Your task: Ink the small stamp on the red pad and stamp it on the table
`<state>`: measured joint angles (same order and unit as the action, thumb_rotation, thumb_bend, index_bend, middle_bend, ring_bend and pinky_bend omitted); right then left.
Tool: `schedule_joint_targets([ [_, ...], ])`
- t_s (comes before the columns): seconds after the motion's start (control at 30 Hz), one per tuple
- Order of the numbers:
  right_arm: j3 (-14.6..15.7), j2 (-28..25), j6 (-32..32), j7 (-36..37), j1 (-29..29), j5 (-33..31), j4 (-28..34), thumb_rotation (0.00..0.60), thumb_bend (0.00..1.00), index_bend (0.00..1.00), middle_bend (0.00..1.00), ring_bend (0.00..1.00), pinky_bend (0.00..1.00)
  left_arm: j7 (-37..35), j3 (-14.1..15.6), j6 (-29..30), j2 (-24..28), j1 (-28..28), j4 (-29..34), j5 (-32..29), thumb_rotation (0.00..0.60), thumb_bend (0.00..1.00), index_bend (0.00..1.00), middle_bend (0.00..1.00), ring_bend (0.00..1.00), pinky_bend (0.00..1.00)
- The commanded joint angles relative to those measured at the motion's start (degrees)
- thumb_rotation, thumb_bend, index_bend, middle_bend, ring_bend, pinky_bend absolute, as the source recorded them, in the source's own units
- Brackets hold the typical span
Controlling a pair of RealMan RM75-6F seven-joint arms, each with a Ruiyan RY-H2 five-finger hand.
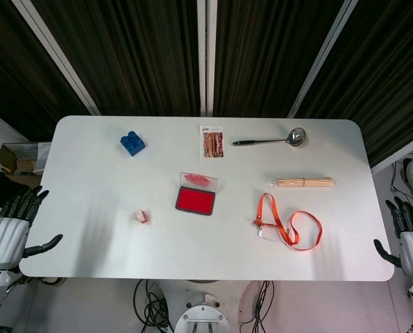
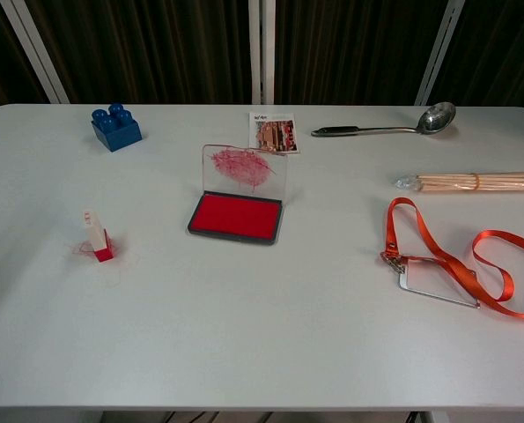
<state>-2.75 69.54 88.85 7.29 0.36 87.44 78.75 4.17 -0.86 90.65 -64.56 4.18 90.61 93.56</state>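
The small stamp [image 1: 141, 217] [image 2: 98, 237] stands upright on the white table [image 1: 109, 180], left of centre, with faint red marks around its base. The red ink pad [image 1: 195, 200] [image 2: 236, 216] lies open at the middle, its clear lid [image 2: 244, 168] standing up behind it and smeared red. My left hand [image 1: 12, 225] hangs off the table's left edge, fingers spread and holding nothing. Off the right edge is my right hand [image 1: 409, 237], also spread and empty. Neither hand appears in the chest view.
A blue toy brick [image 1: 132, 143] sits at the back left. A picture card [image 1: 212, 142] lies at the back middle, a metal ladle [image 1: 272, 140] and a bundle of wooden sticks [image 1: 303, 182] toward the back right. An orange lanyard [image 1: 289, 225] with a clear badge holder lies front right.
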Motion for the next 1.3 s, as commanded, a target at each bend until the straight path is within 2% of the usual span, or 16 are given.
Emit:
schedule_joint_targets([
  [0.03, 0.0, 0.0, -0.1, 0.0, 0.1, 0.1, 0.0, 0.600, 0.18, 0.00, 0.00, 0.00, 0.00, 0.0, 0.0, -0.1, -0.1, 0.0, 0.0, -0.1, 0.000, 0.09, 0.09, 0.06, 0.06, 0.18],
  [0.47, 0.0, 0.1, -0.1, 0.0, 0.2, 0.3, 0.0, 0.600, 0.18, 0.00, 0.00, 0.00, 0.00, 0.4, 0.3, 0.2, 0.2, 0.5, -0.2, 1.8, 0.000, 0.11, 0.09, 0.06, 0.06, 0.18],
  [0.5, 0.1, 0.1, -0.2, 0.0, 0.1, 0.3, 0.1, 0.600, 0.18, 0.00, 0.00, 0.00, 0.00, 0.2, 0.3, 0.3, 0.1, 0.7, -0.4, 2.3, 0.018, 0.11, 0.09, 0.06, 0.06, 0.18],
  [0.53, 0.1, 0.0, -0.3, -0.1, 0.1, 0.2, 0.1, 0.600, 0.18, 0.00, 0.00, 0.00, 0.00, 0.3, 0.2, 0.4, 0.0, 1.0, -0.7, 2.9, 0.074, 0.12, 0.09, 0.06, 0.07, 0.19],
  [0.57, 0.1, -0.1, -0.3, -0.1, 0.1, 0.1, 0.1, 0.600, 0.18, 0.00, 0.00, 0.00, 0.00, 0.8, 0.0, 0.7, -0.2, 1.3, -1.1, 3.5, 0.170, 0.12, 0.09, 0.06, 0.09, 0.22],
  [0.6, 0.1, -0.2, -0.4, -0.2, 0.1, 0.1, 0.1, 0.600, 0.18, 0.00, 0.00, 0.00, 0.00, 1.2, -0.2, 1.0, -0.4, 1.6, -1.4, 4.3, 0.343, 0.13, 0.09, 0.07, 0.16, 0.32],
  [0.63, 0.0, -0.2, -0.3, -0.3, 0.1, 0.0, 0.1, 0.600, 0.18, 0.00, 0.00, 0.00, 0.00, 1.6, -0.6, 1.7, -0.9, 2.3, -2.1, 5.6, 0.445, 0.13, 0.10, 0.09, 0.25, 0.44],
  [0.67, -0.1, -0.2, -0.3, -0.2, 0.1, -0.1, 0.0, 0.600, 0.18, 0.00, 0.00, 0.00, 0.00, 1.3, -0.7, 1.6, -1.2, 2.8, -2.4, 6.5, 0.554, 0.14, 0.10, 0.15, 0.43, 0.63],
  [0.7, -0.1, -0.2, -0.2, -0.2, 0.0, -0.2, 0.0, 0.600, 0.18, 0.00, 0.00, 0.00, 0.00, 0.9, -0.5, 0.9, -1.3, 3.5, -2.4, 7.2, 0.600, 0.15, 0.11, 0.22, 0.60, 0.80],
  [0.77, -0.1, -0.2, -0.4, -0.1, 0.1, -0.2, 0.0, 0.600, 0.18, 0.00, 0.00, 0.00, 0.00, 0.4, -0.3, -1.9, -1.4, 5.5, -2.0, 8.1, 0.600, 0.15, 0.12, 0.29, 0.77, 0.94],
  [0.8, -0.1, -0.2, -0.5, -0.2, 0.2, -0.1, 0.0, 0.600, 0.18, 0.00, 0.00, 0.00, 0.00, 0.8, -0.2, -3.6, -1.4, 6.5, -1.8, 8.3, 0.600, 0.15, 0.13, 0.29, 0.80, 0.97],
  [1.13, 0.4, 0.0, -1.4, -0.7, 0.6, 0.4, 0.4, 0.600, 0.18, 0.00, 0.00, 0.00, 0.00, 7.0, -0.2, -20.5, -7.4, 17.7, -4.8, 9.8, 0.600, 0.15, 0.16, 0.25, 0.84, 0.98],
  [1.3, 0.3, -0.4, -1.2, -0.6, 0.4, 0.1, 0.6, 0.600, 0.18, 0.00, 0.00, 0.00, 0.00, 7.5, 0.0, -24.5, -11.3, 20.7, -9.3, 9.0, 0.600, 0.16, 0.17, 0.23, 0.85, 0.98],
])
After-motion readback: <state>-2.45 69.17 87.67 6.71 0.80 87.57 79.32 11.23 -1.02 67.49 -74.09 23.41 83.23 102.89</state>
